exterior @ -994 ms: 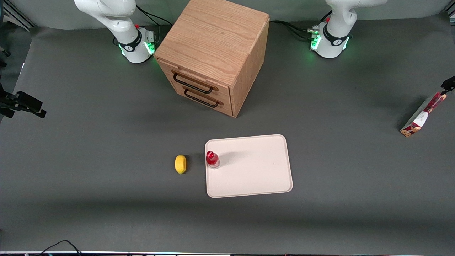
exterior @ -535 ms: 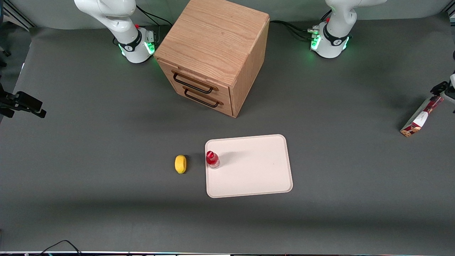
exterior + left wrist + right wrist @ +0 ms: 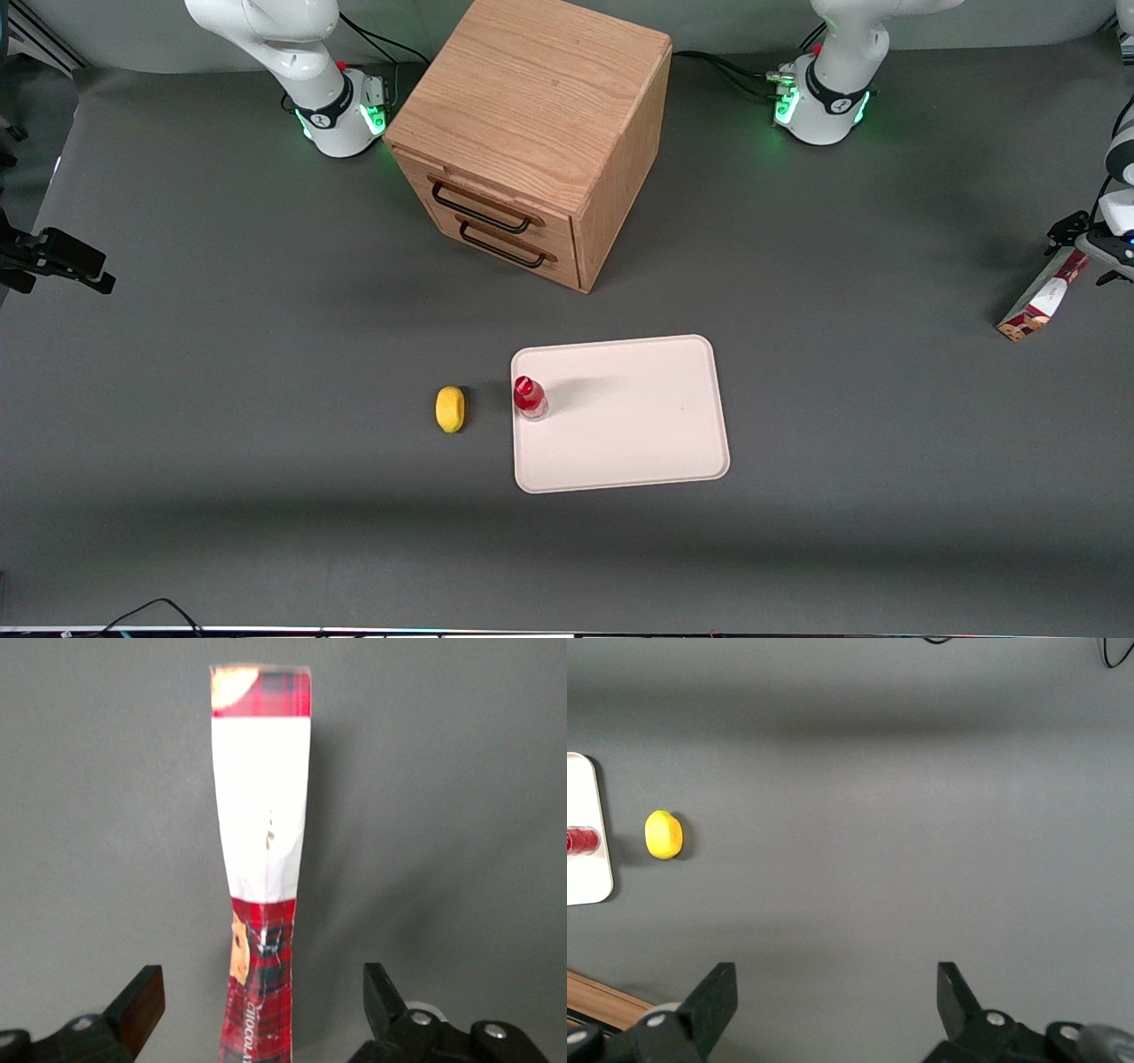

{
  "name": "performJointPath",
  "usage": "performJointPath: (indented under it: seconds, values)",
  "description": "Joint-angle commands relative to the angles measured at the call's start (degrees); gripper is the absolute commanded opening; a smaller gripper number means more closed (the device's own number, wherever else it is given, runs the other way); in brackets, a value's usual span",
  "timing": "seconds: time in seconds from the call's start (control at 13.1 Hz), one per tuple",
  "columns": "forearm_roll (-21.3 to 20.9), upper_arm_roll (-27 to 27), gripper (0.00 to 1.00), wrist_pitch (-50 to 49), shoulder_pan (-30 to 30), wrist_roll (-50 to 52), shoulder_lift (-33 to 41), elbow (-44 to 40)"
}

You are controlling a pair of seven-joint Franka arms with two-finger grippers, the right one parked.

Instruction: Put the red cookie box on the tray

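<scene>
You have the red cookie box standing on its narrow edge on the grey table, far toward the working arm's end. Its long axis runs diagonally: the end with the cookie picture points toward the front camera and slightly toward the middle of the table, while the plaid end reaches up under the gripper. In the wrist view the red cookie box runs straight away from the gripper, lying centred in the gap, with its white patch in the middle of its length and a cookie print at the far tip.

The gripper's fingers are spread wide, one on each side of the box's near end, with clear space between each finger and the cardboard; nothing is grasped.

The tray lies flat, well apart from the gripper, toward the middle of the table and nearer the front camera than the gripper. A small red-capped bottle stands upright on it, by the edge farthest from the gripper. A yellow lemon-like object lies on the table just beside that edge, off the tray. The wooden drawer cabinet stands farther from the front camera than the tray, both drawers closed.
</scene>
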State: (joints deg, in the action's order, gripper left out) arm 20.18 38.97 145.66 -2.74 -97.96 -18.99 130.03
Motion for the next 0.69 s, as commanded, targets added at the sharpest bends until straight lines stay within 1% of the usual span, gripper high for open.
performJointPath:
  seconds: [0.0,0.15,0.31,0.38,0.46,0.54,0.61]
  values:
    - [4.41,0.23,1.00,0.86,-0.86,-3.64,-2.79,0.22]
    - [5.74,0.23,1.00,0.86,-0.86,-4.26,-3.59,0.22]
    - [6.18,0.14,1.00,1.12,-0.86,-4.26,-4.12,0.13]
    - [7.40,0.14,1.00,1.12,-0.60,-4.26,-4.47,0.05]
    - [8.03,0.14,0.97,1.12,-0.25,-4.26,-4.56,-0.04]
    - [8.03,0.05,0.91,1.12,0.19,-4.17,-4.47,-0.48]
    - [8.12,-0.21,0.90,1.29,0.28,-3.91,-4.65,-0.83]
